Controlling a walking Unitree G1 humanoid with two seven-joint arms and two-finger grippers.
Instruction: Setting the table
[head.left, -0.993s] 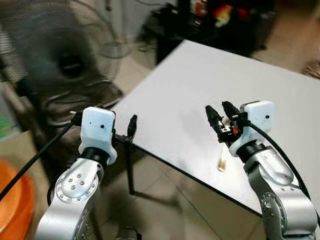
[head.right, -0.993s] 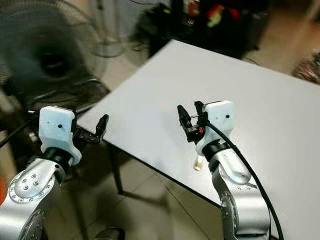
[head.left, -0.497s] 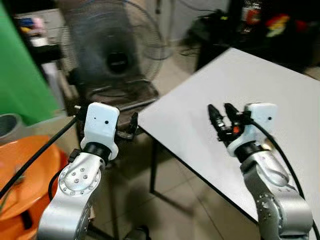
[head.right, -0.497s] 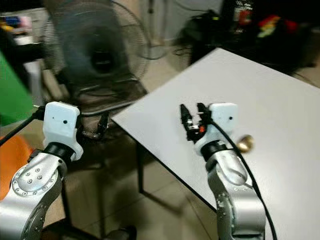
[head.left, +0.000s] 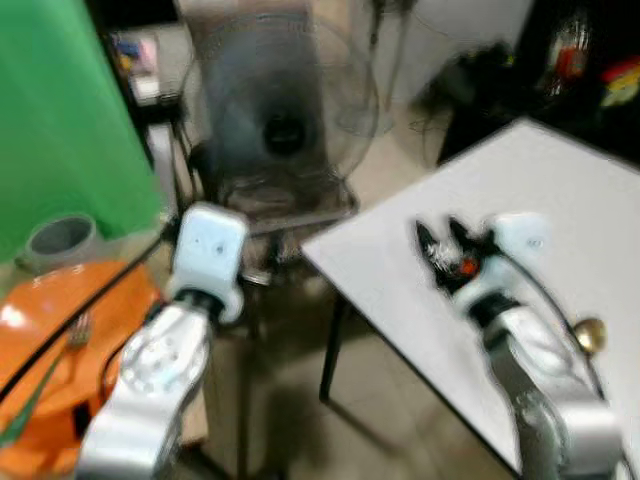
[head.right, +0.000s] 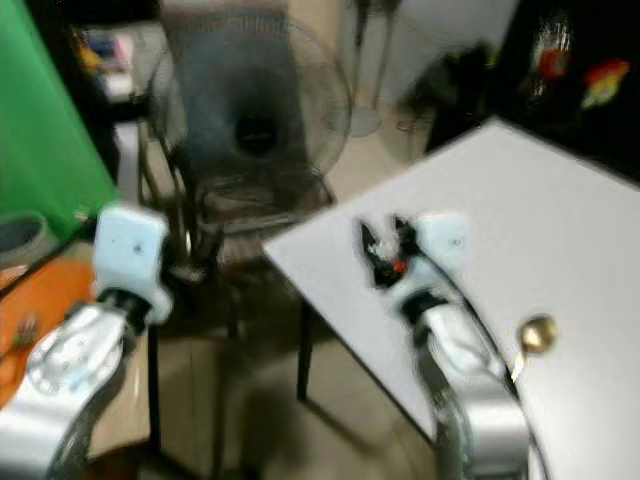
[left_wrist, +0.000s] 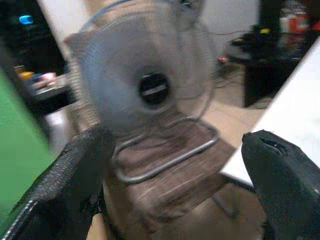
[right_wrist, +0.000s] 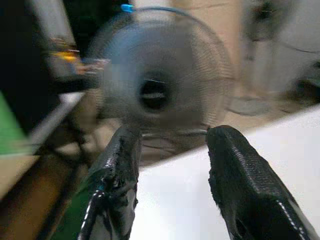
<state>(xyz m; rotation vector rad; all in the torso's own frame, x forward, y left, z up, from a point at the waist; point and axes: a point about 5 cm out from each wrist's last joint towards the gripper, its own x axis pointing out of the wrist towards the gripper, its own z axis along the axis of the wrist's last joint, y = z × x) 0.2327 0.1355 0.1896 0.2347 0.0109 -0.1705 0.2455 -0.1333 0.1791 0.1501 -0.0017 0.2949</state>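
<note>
Table (head.left: 560, 190): plain white top, no pattern; dark legs beneath, centre of the frame.
Fan (head.left: 283, 130): grey wire grille with a dark hub, upper centre; blue clip on the rim in the right wrist view.
Panel (head.left: 60, 120): solid bright green, upper left.
Dishes (head.left: 60, 330): orange, lower left.
Mug (head.left: 62, 238): grey, just above the dishes.
Knob-like object (head.left: 589, 335): gold or brass, on the white top at right; blurred.
Left claw (left_wrist: 170, 195): black textured fingers; white wrist housing, silver arm.
Right claw (head.left: 440, 240): black fingers, a red-orange spot between them; white housing, silver arm.
Floor (head.left: 400, 410): beige tiles.
</note>
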